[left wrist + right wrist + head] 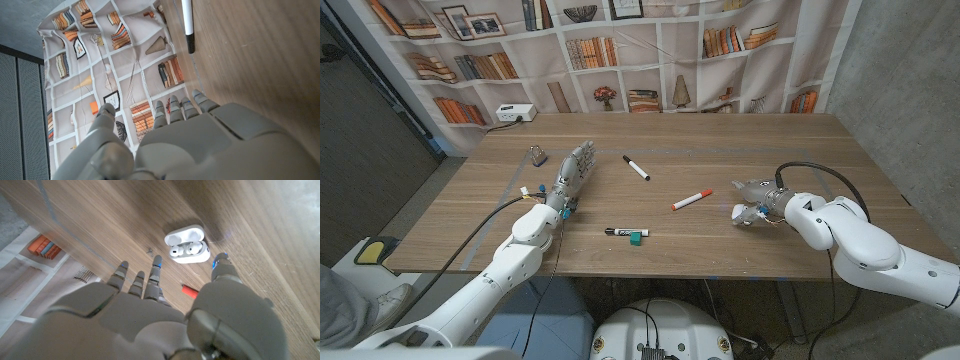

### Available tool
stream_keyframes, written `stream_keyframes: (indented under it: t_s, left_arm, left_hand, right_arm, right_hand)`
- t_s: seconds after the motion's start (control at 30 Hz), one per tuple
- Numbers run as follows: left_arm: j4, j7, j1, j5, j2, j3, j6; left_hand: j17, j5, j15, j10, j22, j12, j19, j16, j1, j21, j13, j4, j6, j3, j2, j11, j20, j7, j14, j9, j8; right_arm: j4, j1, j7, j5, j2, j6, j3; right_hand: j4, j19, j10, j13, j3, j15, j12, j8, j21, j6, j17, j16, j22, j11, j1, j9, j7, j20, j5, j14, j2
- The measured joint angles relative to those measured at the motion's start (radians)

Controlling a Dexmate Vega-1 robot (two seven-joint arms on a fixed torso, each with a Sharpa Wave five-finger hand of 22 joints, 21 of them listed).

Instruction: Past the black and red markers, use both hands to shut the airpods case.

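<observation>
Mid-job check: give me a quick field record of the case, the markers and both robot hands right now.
airpods case: lid open, earbuds visible, lying on the table
left robot hand: open, holding nothing, fingers pointing toward the far edge
right robot hand: open, holding nothing, fingers spread just short of the case
black marker: beyond the left robot hand, untouched
red marker: mid-table, left of the right robot hand
green-capped marker: near the front edge
binder clip: beside the left robot hand

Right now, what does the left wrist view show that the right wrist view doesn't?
Left wrist view: the black marker, lying beyond the empty left hand. Right wrist view: the airpods case, lid open with earbuds inside, and one end of the red marker, both beyond the empty right hand. Both: the wooden table and the bookshelf backdrop.
</observation>
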Motion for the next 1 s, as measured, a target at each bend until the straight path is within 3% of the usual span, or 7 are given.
stream_keyframes:
  t_s: [0.67, 1.0]
  left_arm:
    - [0.040, -0.020, -0.022, -0.001, -0.014, 0.006, -0.008]
    - [0.065, -0.031, -0.029, -0.007, -0.021, 0.007, -0.015]
  left_hand:
    - [0.000, 0.000, 0.000, 0.000, -0.003, 0.000, 0.000, 0.000, 0.011, 0.000, 0.000, -0.003, 0.000, -0.003, 0.000, 0.000, 0.000, 0.000, 0.000, 0.000, 0.000]
    - [0.000, 0.000, 0.000, 0.000, -0.003, 0.000, 0.000, 0.000, 0.010, 0.000, 0.000, -0.003, 0.000, -0.003, 0.000, 0.000, 0.000, 0.000, 0.000, 0.000, 0.000]
  right_arm:
    - [0.035, 0.051, 0.119, -0.079, 0.070, 0.037, -0.018]
    - [0.052, 0.075, 0.173, -0.118, 0.101, 0.056, -0.030]
  right_hand:
    - [0.004, 0.000, -0.005, 0.004, 0.004, 0.005, -0.008, 0.000, 0.000, 0.000, 0.000, 0.000, 0.000, 0.005, 0.013, 0.000, -0.008, 0.000, 0.000, -0.005, 0.013]
    - [0.010, 0.000, 0.013, 0.009, 0.009, -0.004, -0.001, 0.000, 0.002, 0.000, 0.000, 0.000, 0.000, -0.006, 0.017, 0.000, -0.008, 0.000, 0.000, 0.004, 0.017]
